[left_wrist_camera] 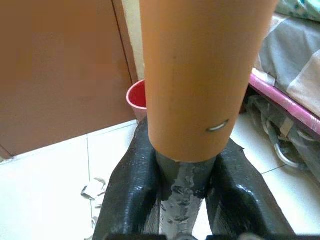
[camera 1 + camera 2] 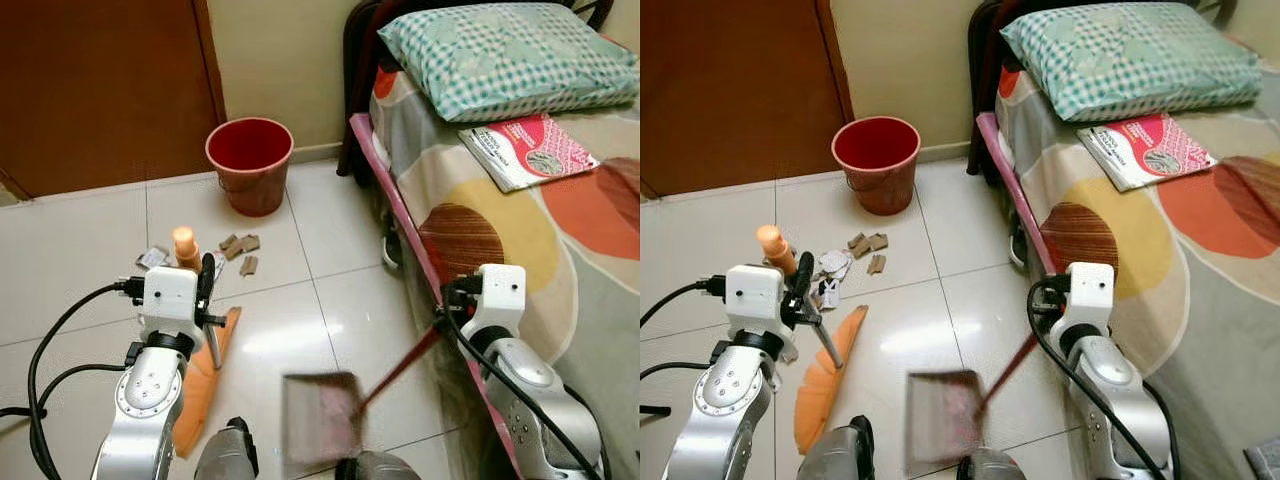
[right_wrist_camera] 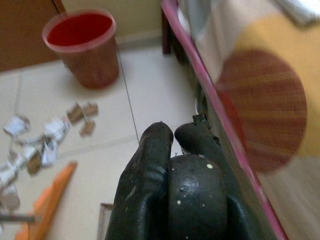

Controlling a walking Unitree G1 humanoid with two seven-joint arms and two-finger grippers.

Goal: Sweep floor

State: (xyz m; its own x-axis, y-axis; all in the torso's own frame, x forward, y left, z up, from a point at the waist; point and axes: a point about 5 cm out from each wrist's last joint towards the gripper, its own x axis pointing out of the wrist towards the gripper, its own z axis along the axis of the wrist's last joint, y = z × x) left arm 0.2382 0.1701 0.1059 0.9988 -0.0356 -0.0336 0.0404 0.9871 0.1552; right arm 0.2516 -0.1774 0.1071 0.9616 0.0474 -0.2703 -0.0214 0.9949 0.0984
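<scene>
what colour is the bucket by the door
Red, inside and out; the bucket shows largest in the right wrist view.

One bucket [image 2: 249,163], one broom [image 2: 203,385], one dustpan [image 2: 320,415], one pillow [image 2: 500,50]

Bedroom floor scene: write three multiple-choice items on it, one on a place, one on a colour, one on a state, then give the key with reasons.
1. Where does the bucket stand?
A. On the bed
B. On the floor near the door and wall
C. Under the pillow

2. What colour is the broom head?
A. Orange
B. Blue
C. Black

3. What is the left claw doing?
A. Hanging open
B. Holding the magazine
C. Shut on the broom handle

Key:
1 B, the bucket sits on the tiles by the door and wall.
2 A, the head lying on the tiles beside the paper scraps is orange.
3 C, the left wrist view has both fingers pressed round the handle; the right claw is shut on the dustpan handle.
</scene>
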